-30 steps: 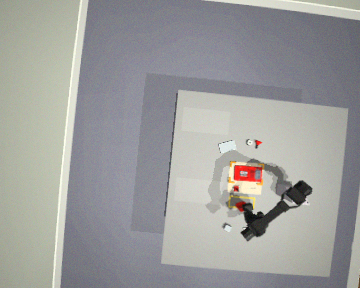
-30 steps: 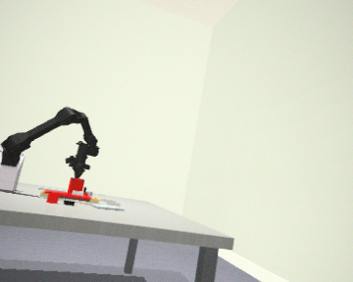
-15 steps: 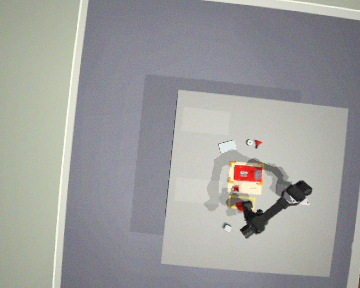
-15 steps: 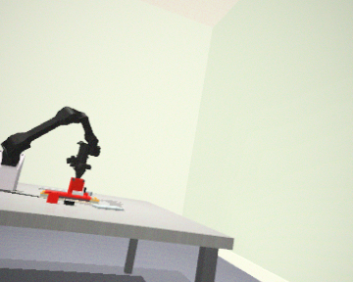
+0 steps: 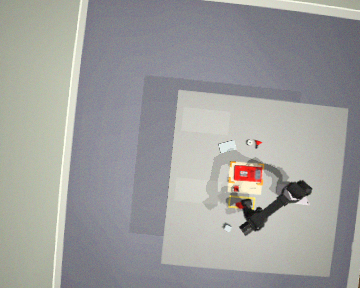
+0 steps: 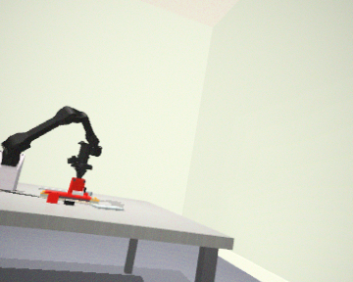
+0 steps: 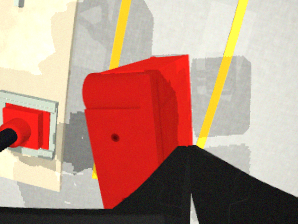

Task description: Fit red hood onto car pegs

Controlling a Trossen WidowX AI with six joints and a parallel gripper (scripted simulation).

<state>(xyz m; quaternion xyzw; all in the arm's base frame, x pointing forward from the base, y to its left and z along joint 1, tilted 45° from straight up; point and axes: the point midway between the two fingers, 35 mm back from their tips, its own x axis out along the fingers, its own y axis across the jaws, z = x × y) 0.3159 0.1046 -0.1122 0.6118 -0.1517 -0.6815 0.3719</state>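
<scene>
The hood (image 5: 239, 205) (image 6: 76, 185) (image 7: 120, 125), a red shell, stands tipped up rather than flat inside the yellow outline on the table. My gripper (image 6: 80, 176) (image 7: 186, 155) is shut with nothing seen between its fingertips. The tips are over the hood and overlap its lower right part in the wrist view; whether they touch it I cannot tell. The red chassis (image 5: 239, 178) (image 6: 62, 195) sits in the jig with orange corners. The engine and pegs are too small to tell clearly. The hood's corner holes are not clearly visible.
A cream board (image 5: 253, 190) (image 7: 40, 175) beside the hood bears a small red block (image 5: 236, 188) (image 7: 25, 127) in a pale holder. A yellow outline (image 5: 254, 201) (image 7: 223, 75) surrounds the hood. A pale blue tray (image 5: 227, 146) (image 6: 108, 207), a round part (image 5: 250, 142) and a small pale block (image 5: 227, 227) lie around.
</scene>
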